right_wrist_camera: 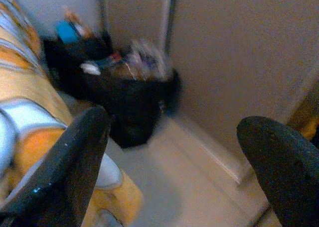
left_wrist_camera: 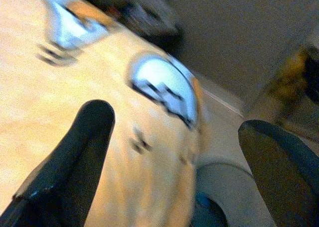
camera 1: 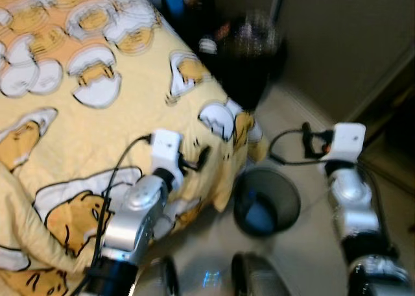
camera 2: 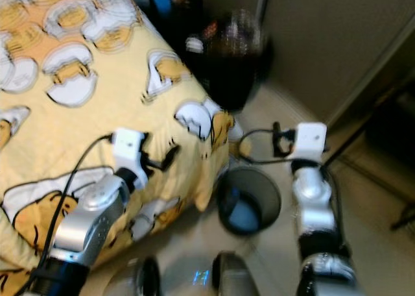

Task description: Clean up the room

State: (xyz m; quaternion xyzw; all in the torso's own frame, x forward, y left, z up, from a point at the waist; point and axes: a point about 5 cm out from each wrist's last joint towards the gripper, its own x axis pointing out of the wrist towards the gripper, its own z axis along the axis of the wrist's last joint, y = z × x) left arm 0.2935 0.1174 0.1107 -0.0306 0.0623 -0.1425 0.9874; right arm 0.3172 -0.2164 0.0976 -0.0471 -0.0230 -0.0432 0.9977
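The left tool (left_wrist_camera: 174, 152) hangs wide open and empty over the bed's (camera 1: 78, 147) corner, likely just carried there mid-walk. Below that corner, on the floor, stands a bin (camera 1: 266, 202), upright, mouth up, something blue inside. The right tool (right_wrist_camera: 174, 162), also spread and empty, points past the bed's edge toward a full black bag (right_wrist_camera: 132, 95).

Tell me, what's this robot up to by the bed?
The robot stands at the corner of a bed with a yellow cartoon cover, holding nothing. Its left tool is open over the cover's edge; its right tool is open over the floor. A round wastebasket sits on the floor between its arms, and a full black bag stands beyond.
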